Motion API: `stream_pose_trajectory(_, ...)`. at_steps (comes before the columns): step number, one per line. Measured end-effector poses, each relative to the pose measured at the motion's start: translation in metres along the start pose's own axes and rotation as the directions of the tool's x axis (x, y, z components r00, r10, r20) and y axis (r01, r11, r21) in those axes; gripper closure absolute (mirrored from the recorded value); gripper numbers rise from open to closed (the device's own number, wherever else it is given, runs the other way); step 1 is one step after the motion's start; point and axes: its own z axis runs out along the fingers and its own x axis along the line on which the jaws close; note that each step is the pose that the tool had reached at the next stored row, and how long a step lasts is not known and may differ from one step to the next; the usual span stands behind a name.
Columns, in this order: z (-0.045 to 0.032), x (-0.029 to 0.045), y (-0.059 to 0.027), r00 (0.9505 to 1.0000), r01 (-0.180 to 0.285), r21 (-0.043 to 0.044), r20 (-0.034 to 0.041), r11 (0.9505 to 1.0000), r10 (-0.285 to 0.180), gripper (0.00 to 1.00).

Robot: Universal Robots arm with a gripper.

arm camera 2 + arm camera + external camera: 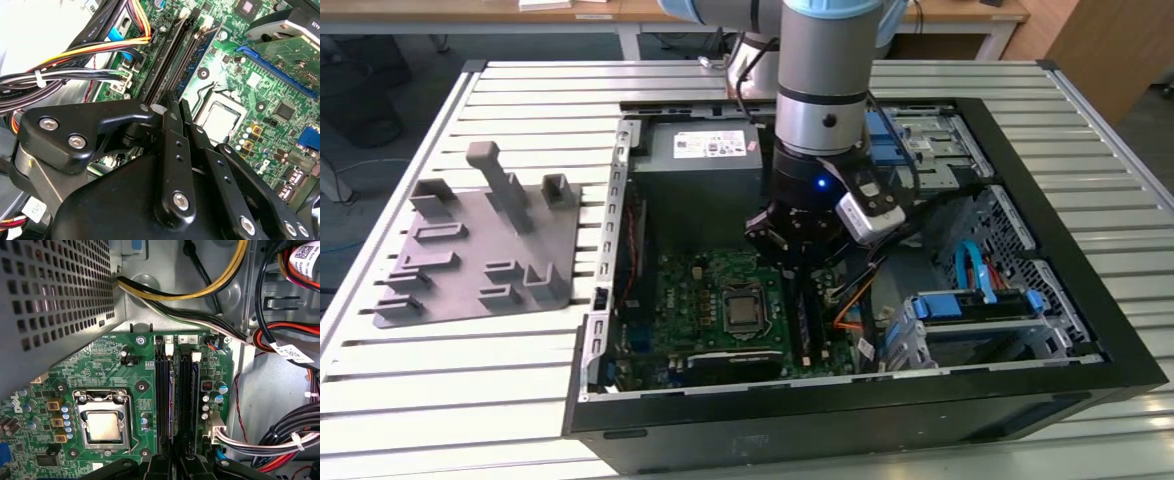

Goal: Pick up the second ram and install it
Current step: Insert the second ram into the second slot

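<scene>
My gripper (803,265) reaches down inside the open computer case (1067,300), right over the black memory slots (165,390) of the green motherboard (700,295). Its two black fingers (172,107) are nearly closed, most likely with something thin between them. A thin blue-green ram (196,66) stands edge-on in a slot just beside the fingertips, also visible in the first wrist view (196,390). Another thin bluish edge (173,405) runs between the slots, in line with the gripper (172,460). I cannot tell which stick is the second ram.
The processor socket (102,422) lies beside the slots. Bundled cables (280,440) hang on the slots' other side. A blue drive cage (974,310) and the power supply (707,150) stand close. The grey holder plate (480,240) with upright pegs sits on the slatted table at the exterior view's left.
</scene>
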Motion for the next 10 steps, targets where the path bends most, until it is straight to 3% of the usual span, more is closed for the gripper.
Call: stream_pose_trajectory(10,0.0018,0.0,0.0029,1.0,-0.001,0.0032,-0.0002,1.0,0.001,0.86)
